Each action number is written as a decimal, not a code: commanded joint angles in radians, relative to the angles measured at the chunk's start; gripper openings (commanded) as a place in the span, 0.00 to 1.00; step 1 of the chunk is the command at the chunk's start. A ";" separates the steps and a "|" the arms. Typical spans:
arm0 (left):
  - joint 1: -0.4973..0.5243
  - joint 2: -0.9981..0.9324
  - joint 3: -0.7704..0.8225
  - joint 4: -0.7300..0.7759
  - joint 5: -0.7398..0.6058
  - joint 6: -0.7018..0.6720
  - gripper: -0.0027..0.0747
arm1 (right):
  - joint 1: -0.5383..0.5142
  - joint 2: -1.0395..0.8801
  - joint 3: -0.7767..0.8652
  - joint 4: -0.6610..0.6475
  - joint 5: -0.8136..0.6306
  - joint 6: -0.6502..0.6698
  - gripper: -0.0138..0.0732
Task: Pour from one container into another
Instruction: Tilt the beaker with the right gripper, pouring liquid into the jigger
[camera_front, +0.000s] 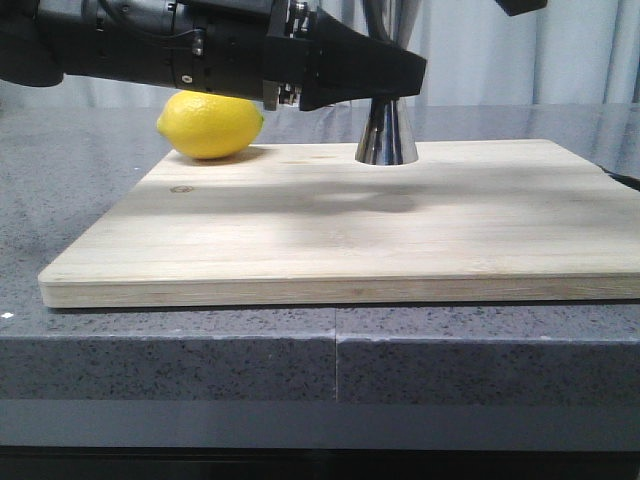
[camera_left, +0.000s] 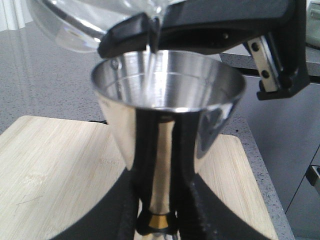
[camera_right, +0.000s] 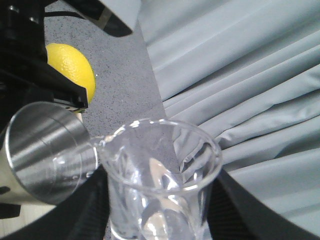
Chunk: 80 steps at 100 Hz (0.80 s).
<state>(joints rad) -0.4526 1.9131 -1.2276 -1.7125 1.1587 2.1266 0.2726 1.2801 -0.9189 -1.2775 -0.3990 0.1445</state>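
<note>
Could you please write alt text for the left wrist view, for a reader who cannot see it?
A tilted glass beaker pours a thin clear stream into the open top cup of a steel jigger, which the left gripper clamps at its gold-banded waist. The right gripper's black fingers hold the beaker, and a wooden board lies below.

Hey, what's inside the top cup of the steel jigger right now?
A thin clear stream falls from the glass beaker lip into the steel jigger. The left wrist view shows bare shiny inner walls; the cup's bottom and any liquid level lie below the near rim, hidden.
</note>
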 joint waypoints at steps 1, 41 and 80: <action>-0.008 -0.048 -0.031 -0.071 0.106 -0.009 0.11 | 0.000 -0.034 -0.037 0.017 -0.033 -0.003 0.45; -0.008 -0.048 -0.031 -0.071 0.106 -0.009 0.11 | 0.000 -0.034 -0.037 -0.029 -0.033 -0.003 0.45; -0.008 -0.048 -0.031 -0.071 0.106 -0.009 0.11 | 0.000 -0.034 -0.037 -0.057 -0.033 -0.003 0.45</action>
<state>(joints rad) -0.4526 1.9131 -1.2276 -1.7062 1.1587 2.1266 0.2726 1.2801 -0.9210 -1.3424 -0.4011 0.1429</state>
